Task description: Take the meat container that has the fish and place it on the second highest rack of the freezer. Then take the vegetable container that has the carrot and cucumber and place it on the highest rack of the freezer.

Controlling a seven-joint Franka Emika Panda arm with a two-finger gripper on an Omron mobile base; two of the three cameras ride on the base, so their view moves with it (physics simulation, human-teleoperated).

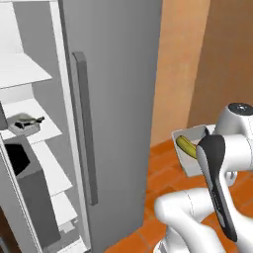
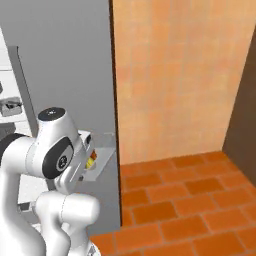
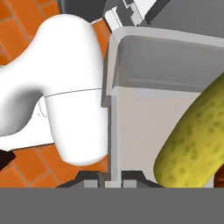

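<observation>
My gripper (image 3: 109,182) is shut on the side wall of the white vegetable container (image 3: 144,127), which is held up above the tiled floor. A yellow-green cucumber (image 3: 197,140) lies inside it, and a reddish sliver of the carrot (image 3: 219,178) peeks out beside it. The same vegetable container (image 1: 190,159) shows to the right of the freezer door with the cucumber (image 1: 186,146) in it, and my arm hides the hand there. The meat container with the fish (image 1: 23,124) rests on a white rack (image 1: 47,123) inside the open freezer, just below the upper rack (image 1: 22,71).
The grey freezer door (image 1: 123,99) with its long handle (image 1: 84,128) stands between the racks and the held container. An orange wall (image 2: 175,75) and an orange tiled floor (image 2: 190,195) lie to the right. A dark bin (image 1: 29,197) sits low in the freezer.
</observation>
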